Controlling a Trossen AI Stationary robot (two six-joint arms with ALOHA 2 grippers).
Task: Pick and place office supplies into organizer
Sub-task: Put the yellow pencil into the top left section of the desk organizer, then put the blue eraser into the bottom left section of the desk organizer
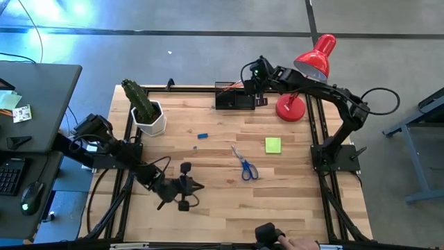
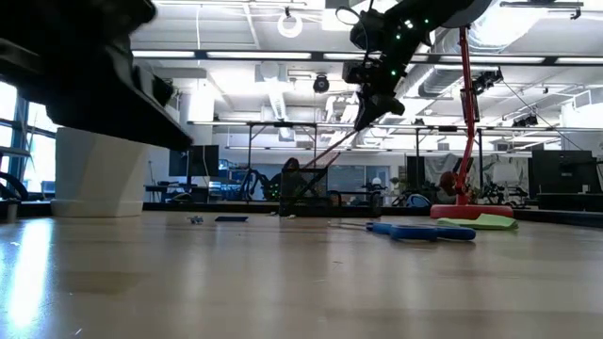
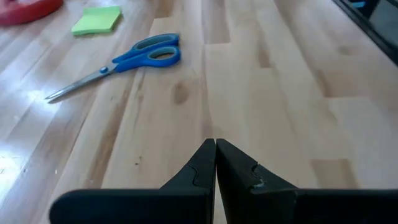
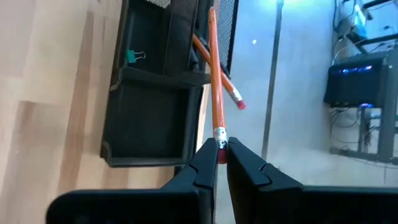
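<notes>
while held: right gripper (image 4: pixel 222 149) pinches the thin orange wooden pencil (image 4: pixel 213 74) by its eraser end
axis: runs straight ahead into the black mesh organizer (image 4: pixel 152 112), just below
left gripper (image 3: pixel 216 155): pressed together, waiting

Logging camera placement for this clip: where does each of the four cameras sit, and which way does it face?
High view: overhead, straight down on the wooden table; both arms show.
Low view: at table-top height, looking level across into the room; the right gripper hangs above.
Left wrist view: looks past the shut left gripper across the boards to the blue-handled scissors and lime-green sticky-note pad.
Right wrist view: looks past the right gripper, shut on an orange pencil, at the black mesh organizer.
High, low and left wrist views all share the scissors.
</notes>
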